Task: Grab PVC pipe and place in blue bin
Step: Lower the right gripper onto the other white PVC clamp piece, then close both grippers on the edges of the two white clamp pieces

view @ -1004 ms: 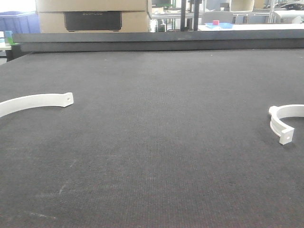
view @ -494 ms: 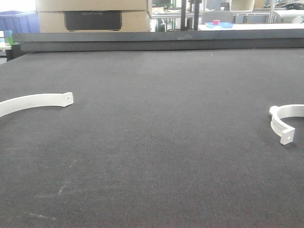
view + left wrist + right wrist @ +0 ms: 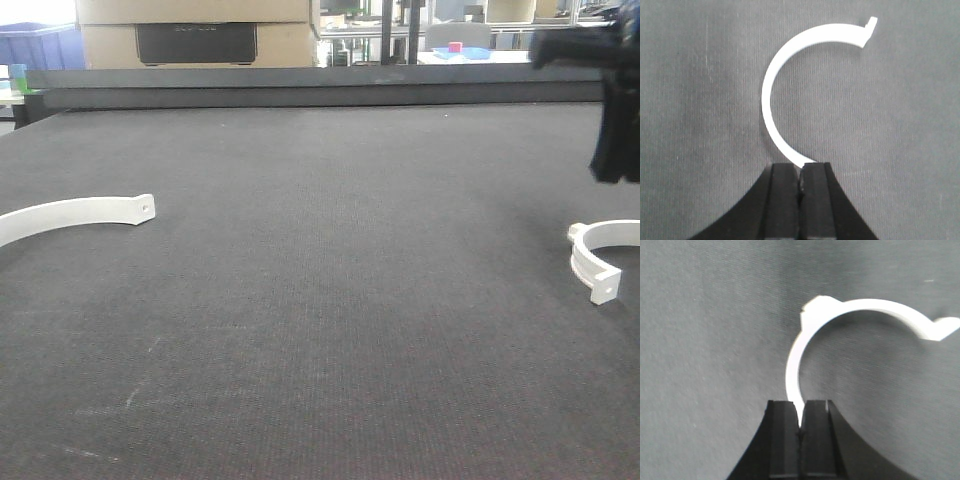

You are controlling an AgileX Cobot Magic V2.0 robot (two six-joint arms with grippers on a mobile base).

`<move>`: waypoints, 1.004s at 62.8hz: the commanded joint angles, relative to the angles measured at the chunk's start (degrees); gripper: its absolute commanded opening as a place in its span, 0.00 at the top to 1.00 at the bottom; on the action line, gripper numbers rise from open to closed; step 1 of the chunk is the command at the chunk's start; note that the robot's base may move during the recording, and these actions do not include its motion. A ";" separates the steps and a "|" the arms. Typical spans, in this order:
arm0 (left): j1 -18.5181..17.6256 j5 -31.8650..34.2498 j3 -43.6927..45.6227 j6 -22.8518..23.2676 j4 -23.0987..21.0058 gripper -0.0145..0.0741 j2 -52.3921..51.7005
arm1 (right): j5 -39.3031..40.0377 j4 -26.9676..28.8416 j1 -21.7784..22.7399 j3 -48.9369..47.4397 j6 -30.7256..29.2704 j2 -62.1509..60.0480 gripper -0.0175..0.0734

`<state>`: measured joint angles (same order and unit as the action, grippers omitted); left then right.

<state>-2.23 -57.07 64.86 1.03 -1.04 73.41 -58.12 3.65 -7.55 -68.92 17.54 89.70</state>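
Right claw (image 3: 800, 410), jaws pressed together on nothing, tips hiding one end of the PVC pipe (image 3: 870, 305): a white C flat on the dark desk (image 3: 700, 340), opening toward that view's lower right. Left claw (image 3: 801, 172), likewise closed and empty, over a white arc strip (image 3: 766, 95). From the front, the right frame edge cuts the pipe beneath a blurred dark arm (image 3: 615, 120). Far cardboard box (image 3: 200, 12) label unreadable.

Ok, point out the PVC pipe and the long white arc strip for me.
PVC pipe (image 3: 580, 262), front-facing view, on its curved outer wall.
long arc strip (image 3: 75, 213), front-facing view, on the middle of its flat band.
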 commanded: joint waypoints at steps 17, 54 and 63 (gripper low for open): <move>-0.23 -0.64 0.38 -0.01 -0.29 0.96 -0.12 | -2.43 -1.47 -0.13 -4.91 0.61 8.50 0.58; -0.23 -0.66 0.38 -0.01 -0.54 0.96 -0.12 | 0.15 -1.45 -0.13 -5.17 1.55 15.32 0.72; -0.23 -0.54 0.38 -0.01 -3.35 0.96 -0.12 | 0.21 -1.45 -0.13 -5.17 1.55 15.32 0.91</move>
<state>-2.23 -57.93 64.86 1.03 -2.18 73.41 -58.41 3.02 -7.67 -73.62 19.03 105.08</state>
